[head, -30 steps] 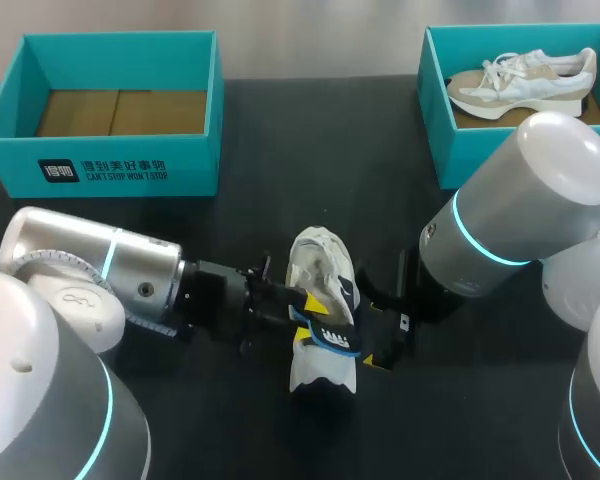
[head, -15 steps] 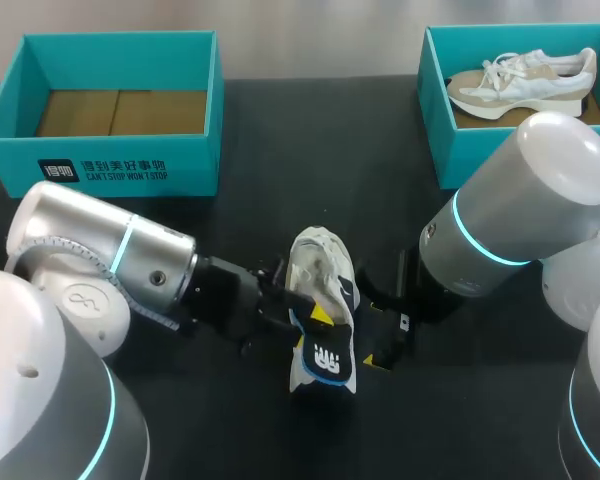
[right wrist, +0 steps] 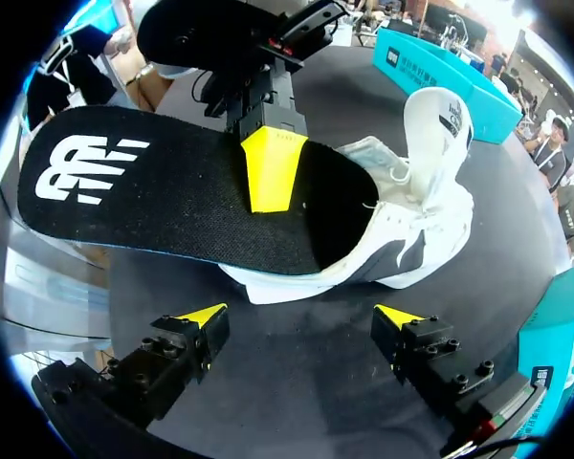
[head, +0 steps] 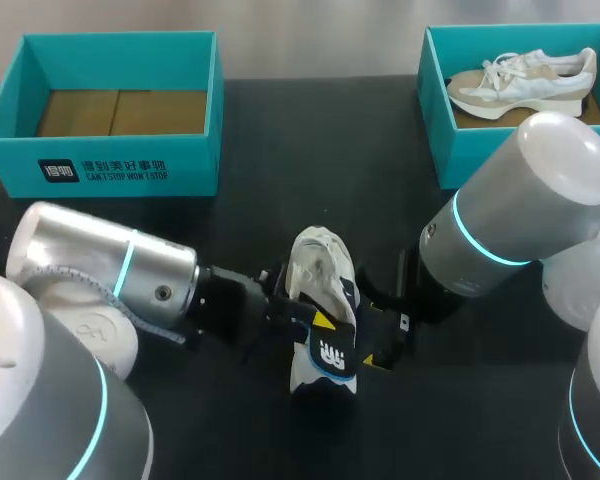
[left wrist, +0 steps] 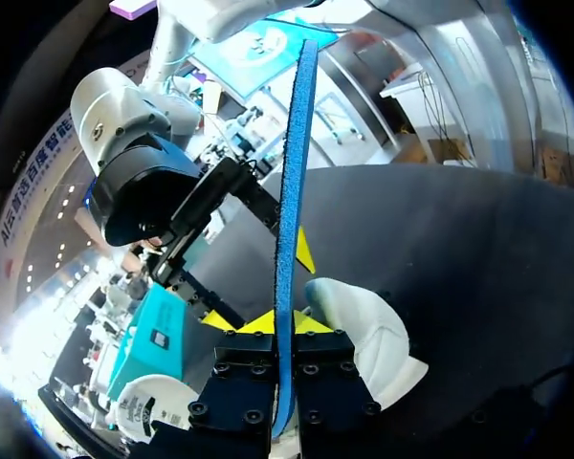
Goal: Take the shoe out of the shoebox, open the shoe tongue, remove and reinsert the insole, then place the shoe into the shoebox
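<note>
Pinching the black insole (right wrist: 172, 191), the left gripper (left wrist: 283, 325) has its toe end inside the white shoe (head: 315, 262), out on the table (head: 280, 140). Right gripper (right wrist: 301, 320) sits alongside, fingers spread. Seating it and boxing remain, I'd say. Against 1 second back, the left gripper has edged nearer.

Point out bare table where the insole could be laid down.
The table is bare between the empty shoebox and the filled shoebox. Crowded around the white shoe, flanked by the left gripper and right gripper.
</note>
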### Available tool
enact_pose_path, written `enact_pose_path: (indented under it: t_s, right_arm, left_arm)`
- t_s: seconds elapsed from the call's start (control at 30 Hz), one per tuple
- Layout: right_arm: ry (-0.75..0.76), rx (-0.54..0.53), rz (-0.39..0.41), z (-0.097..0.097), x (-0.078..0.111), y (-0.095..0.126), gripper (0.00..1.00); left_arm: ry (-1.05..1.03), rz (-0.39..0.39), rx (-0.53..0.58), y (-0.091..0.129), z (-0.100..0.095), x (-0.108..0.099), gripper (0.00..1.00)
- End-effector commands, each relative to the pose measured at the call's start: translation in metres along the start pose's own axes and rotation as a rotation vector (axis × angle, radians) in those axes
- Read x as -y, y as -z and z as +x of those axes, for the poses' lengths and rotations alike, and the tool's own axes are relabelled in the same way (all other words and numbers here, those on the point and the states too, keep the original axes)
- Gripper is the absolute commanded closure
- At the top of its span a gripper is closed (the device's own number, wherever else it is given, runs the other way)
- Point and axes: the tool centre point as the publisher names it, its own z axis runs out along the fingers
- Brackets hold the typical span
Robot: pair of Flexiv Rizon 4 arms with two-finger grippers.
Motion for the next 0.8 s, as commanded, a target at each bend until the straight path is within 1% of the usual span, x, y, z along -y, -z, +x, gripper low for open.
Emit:
enact_pose_path:
  t_s: [0.03,0.43,0.53,0.8]
  right_arm:
    - [-0.001,0.003,0.001,0.002,0.0,-0.001,0.0]
    - [-0.001,0.003,0.001,0.002,0.0,-0.001,0.0]
    - [-0.001,0.003,0.001,0.002,0.0,-0.001,0.0]
    - [-0.001,0.003,0.001,0.002,0.0,-0.001,0.0]
  left_arm:
    - [-0.006,0.019,0.124,-0.005,0.01,-0.004,1.0]
    - [0.002,0.053,0.26,-0.007,0.009,-0.017,1.0]
    - [0.011,0.075,0.301,-0.008,0.007,-0.023,1.0]
    - [0.038,0.099,0.363,-0.011,0.004,-0.044,1.0]
